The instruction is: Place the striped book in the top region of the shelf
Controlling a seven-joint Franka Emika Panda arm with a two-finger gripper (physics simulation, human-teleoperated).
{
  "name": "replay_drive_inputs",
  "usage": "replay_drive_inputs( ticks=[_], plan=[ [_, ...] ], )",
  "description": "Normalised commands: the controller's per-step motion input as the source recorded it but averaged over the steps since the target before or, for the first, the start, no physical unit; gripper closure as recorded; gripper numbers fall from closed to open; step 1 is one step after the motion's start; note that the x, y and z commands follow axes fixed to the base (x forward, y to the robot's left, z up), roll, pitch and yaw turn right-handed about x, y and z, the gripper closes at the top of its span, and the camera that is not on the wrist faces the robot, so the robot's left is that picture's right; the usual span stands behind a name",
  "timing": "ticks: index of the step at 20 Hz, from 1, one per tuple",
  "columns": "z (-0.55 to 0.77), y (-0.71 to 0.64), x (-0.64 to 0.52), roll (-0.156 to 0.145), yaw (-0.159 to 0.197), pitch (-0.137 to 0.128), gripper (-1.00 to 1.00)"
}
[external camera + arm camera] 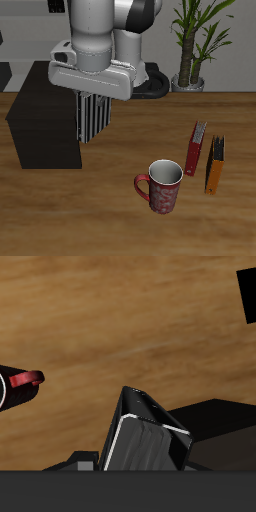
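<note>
The arm is hanging over the shelf [45, 125], its gripper [95, 100] pointing down with the jaws pressing closed on the striped book [93, 118], which is dangling upright just beside the shelf's flat top. The thin, hard-edged book is showing black-and-white bands against the matte, dark, boxy shelf and the wood-grain table [100, 215].

Arm: a bulky white-and-grey jointed robot arm [105, 30] stood at the back of the table, its upper links rising out of frame, its wrist turned straight down. Gripper: a pale grey two-finger gripper [93, 98] hung beneath the wrist, body level, fingers pointing at the table. State: jaws closed upon a thin black-and-white striped book [93, 120], gripped by its upper part and held upright. Wrist view: fingertips were too dark to make out.
</note>
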Motion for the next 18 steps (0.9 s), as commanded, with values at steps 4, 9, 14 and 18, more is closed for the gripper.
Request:
replay_drive_inputs(
  ticks=[4, 9, 14, 18],
  plan=[
    [0.1, 0.1, -0.4, 0.027, -0.009, -0.001, 1.0],
    [0.06, 0.1, -0.31, 0.011, 0.025, -0.003, 1.0],
    [-0.04, 0.01, -0.23, -0.007, 0.067, -0.004, 1.0],
    [-0.18, 0.13, -0.28, 0.037, 0.147, -0.009, 1.0]
  ],
)
